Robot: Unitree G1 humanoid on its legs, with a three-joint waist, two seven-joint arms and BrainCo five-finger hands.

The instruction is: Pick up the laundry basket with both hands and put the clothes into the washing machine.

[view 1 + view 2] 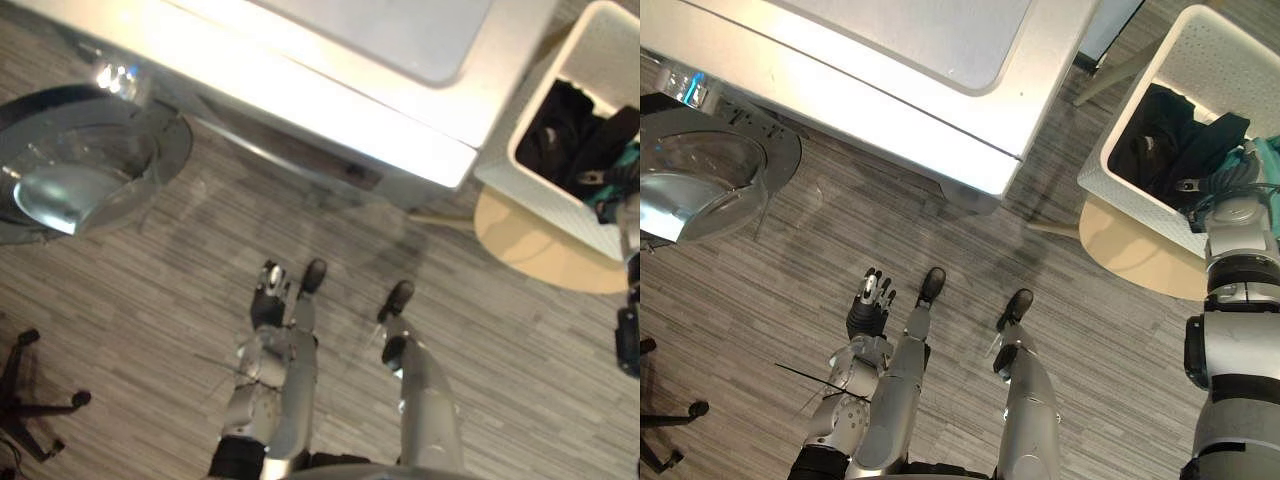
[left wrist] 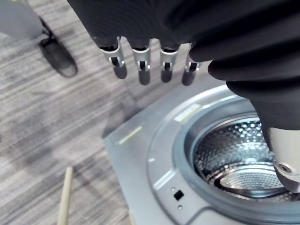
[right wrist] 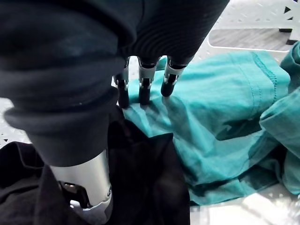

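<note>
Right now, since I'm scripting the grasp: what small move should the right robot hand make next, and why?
Probably lower the right robot hand and curl its fingers into the teal garment. The fingers are straight and hang over it inside the white basket, holding nothing, with black clothes beside it.

Grey plank floor (image 1: 740, 290) carries the washing machine (image 1: 890, 60) (door (image 1: 700, 190) open); round tan table (image 1: 1130, 255) beside it.
</note>
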